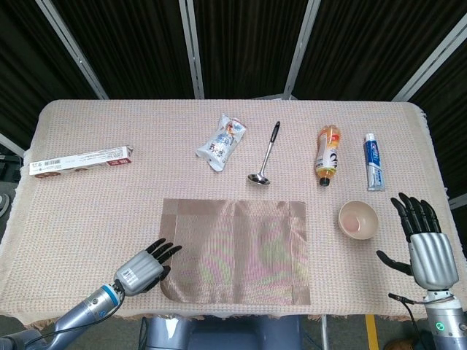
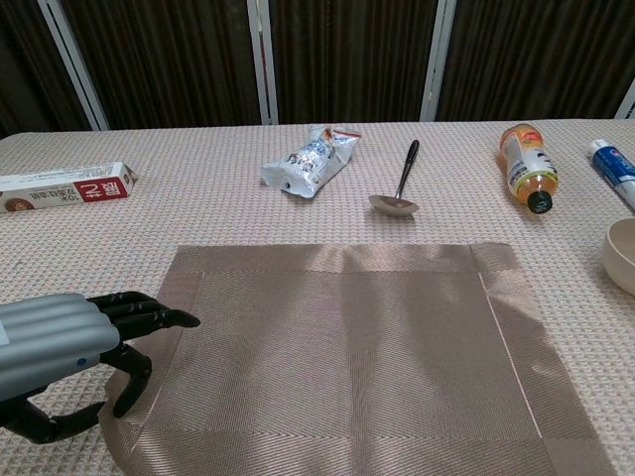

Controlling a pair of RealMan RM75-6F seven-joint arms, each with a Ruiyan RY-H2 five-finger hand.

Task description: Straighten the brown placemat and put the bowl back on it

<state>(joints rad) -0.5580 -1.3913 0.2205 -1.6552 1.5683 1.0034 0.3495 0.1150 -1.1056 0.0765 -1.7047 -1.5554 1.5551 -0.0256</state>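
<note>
The brown placemat lies near the table's front edge, its sides roughly parallel to that edge. My left hand is at its near-left corner; in the chest view the left hand has its fingers over the left border of the placemat and its thumb at the corner, pinching it. The small cream bowl stands upright on the tablecloth just right of the mat, cut off at the right edge as the bowl in the chest view. My right hand hovers right of the bowl, fingers spread, holding nothing.
Along the back lie a toothpaste box, a snack packet, a metal ladle just behind the mat, an orange drink bottle and a toothpaste tube. The mat's near edge sits close to the table's front edge.
</note>
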